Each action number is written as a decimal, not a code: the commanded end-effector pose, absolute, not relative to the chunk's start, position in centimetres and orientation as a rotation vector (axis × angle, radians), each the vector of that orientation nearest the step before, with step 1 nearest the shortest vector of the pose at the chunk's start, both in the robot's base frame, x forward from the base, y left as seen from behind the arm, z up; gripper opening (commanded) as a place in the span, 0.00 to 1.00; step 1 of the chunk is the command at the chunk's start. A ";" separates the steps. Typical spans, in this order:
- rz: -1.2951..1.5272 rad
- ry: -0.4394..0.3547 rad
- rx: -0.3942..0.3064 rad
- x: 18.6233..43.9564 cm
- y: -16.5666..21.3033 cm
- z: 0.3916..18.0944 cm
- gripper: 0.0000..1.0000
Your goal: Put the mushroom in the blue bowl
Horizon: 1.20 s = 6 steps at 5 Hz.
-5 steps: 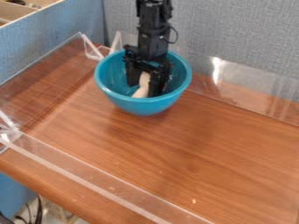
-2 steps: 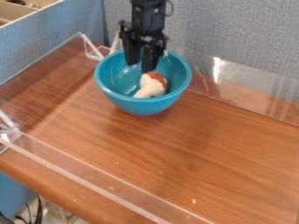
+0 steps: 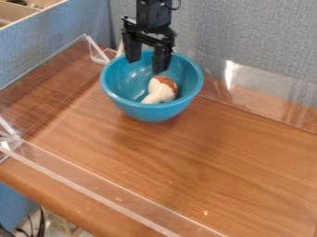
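The blue bowl (image 3: pixel 133 99) stands on the wooden table near its far edge. Inside it lies the mushroom (image 3: pixel 160 89), tipped on its side, cream stem toward the front and reddish-brown cap toward the right wall. My black gripper (image 3: pixel 146 52) hangs pointing straight down just above the bowl's back rim, open, with nothing between its fingers. It is clear of the mushroom.
A clear acrylic barrier (image 3: pixel 74 56) rims the wooden table (image 3: pixel 173 167) on the left, front and back right. A blue panel (image 3: pixel 56 37) and a wooden box corner stand at the back left; a grey fabric wall is behind the bowl.
The gripper let go of the mushroom inside the bowl, rose out of it and opened wide. The mushroom now lies loose on the bowl's bottom.
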State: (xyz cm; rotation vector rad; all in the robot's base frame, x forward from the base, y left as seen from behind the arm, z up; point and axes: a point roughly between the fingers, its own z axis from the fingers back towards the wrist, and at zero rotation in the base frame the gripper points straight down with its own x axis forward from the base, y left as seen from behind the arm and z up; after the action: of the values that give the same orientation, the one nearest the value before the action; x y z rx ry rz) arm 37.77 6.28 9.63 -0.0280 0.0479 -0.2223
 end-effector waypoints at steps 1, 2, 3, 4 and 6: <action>-0.223 -0.076 0.013 38.0 7.1 13.8 1.00; -0.223 -0.075 0.015 37.7 7.8 13.4 1.00; -0.168 -0.075 0.019 36.4 7.6 13.5 1.00; -0.112 -0.076 0.024 35.3 7.4 13.7 1.00; -0.041 -0.075 0.031 34.8 6.8 13.6 1.00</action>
State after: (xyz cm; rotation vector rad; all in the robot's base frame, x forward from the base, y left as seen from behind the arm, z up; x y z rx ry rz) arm 34.09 6.94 10.98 0.0119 0.0073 -0.0408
